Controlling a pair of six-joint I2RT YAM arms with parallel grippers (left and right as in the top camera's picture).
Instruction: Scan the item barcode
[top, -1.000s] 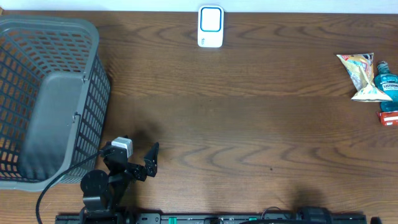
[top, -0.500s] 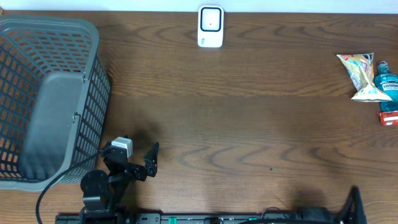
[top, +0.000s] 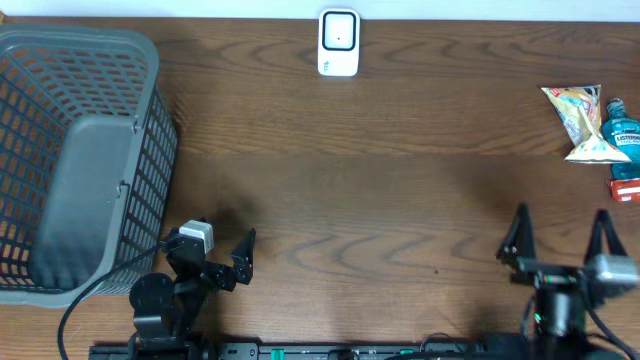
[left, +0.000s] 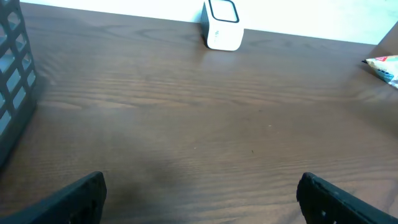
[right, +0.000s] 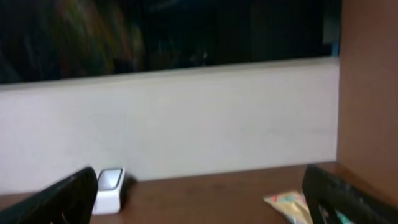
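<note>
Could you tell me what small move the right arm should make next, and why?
Probably extend the right gripper forward toward the snack bag: its jaws are open and empty, the bag lies just ahead, and nothing is at the scanner.

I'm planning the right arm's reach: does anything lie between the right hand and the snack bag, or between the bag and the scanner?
Nothing visible does. Only bare table lies between the open right hand and the snack bag, and between bag and scanner. The blue bottle sits beside the bag, off both lines.
</note>
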